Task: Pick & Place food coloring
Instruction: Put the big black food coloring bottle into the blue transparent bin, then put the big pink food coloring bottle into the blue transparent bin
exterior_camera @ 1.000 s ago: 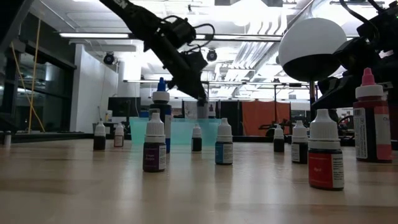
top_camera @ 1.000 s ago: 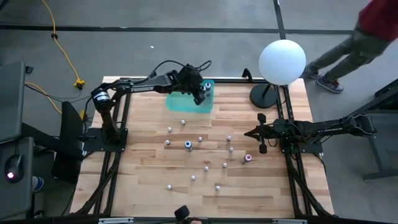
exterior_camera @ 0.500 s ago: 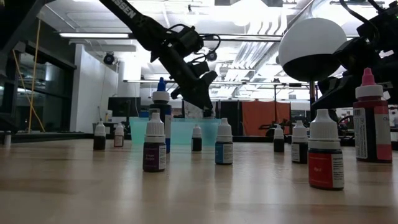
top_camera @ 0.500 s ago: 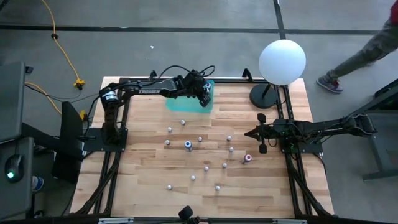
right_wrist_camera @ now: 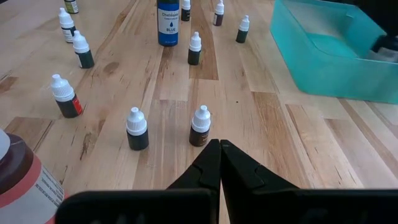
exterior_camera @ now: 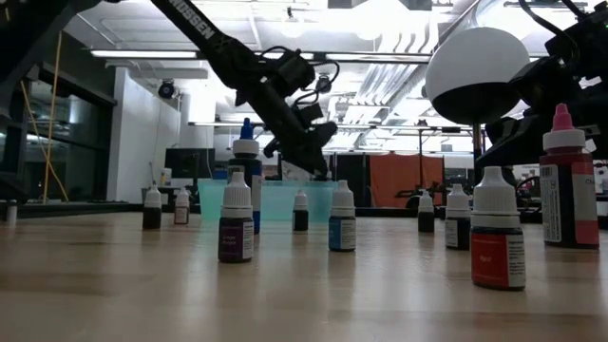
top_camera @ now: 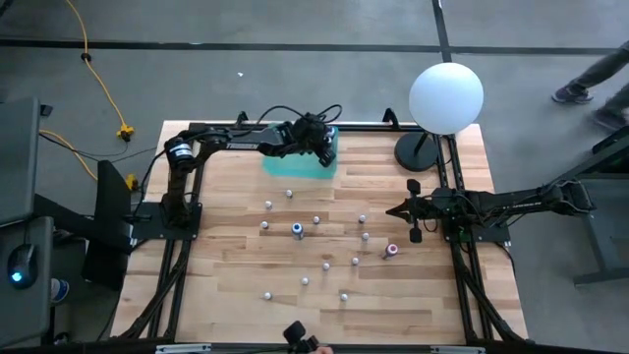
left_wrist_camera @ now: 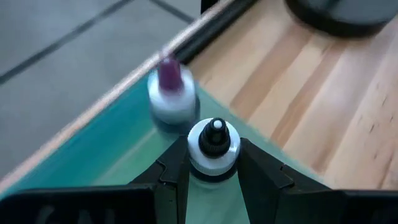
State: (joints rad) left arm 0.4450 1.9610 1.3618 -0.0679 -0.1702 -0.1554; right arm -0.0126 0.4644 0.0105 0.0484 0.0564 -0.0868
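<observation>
Since a second ago, the left gripper (top_camera: 321, 147) has tilted lower into the teal bin (top_camera: 285, 164), fingers clamped on a larger food coloring bottle (left_wrist_camera: 213, 147) (one pink-capped bottle (left_wrist_camera: 171, 92) already inside); release seems imminent. Off right, the right gripper (top_camera: 414, 210) waits pinched together, empty.

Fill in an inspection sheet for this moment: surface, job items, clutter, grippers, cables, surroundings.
Surface: wooden table, bare planks between the items.
Job items: small food coloring bottles standing scattered mid-table; a larger blue bottle among them; a pink-capped bottle already in the teal bin.
Clutter: white globe lamp on a dark base at the far right corner.
Grippers: left gripper over the bin, shut on a black-tipped bottle; right gripper shut, empty, at the right side.
Cables: yellow cord on the floor.
Surroundings: a person's legs at top right.
</observation>
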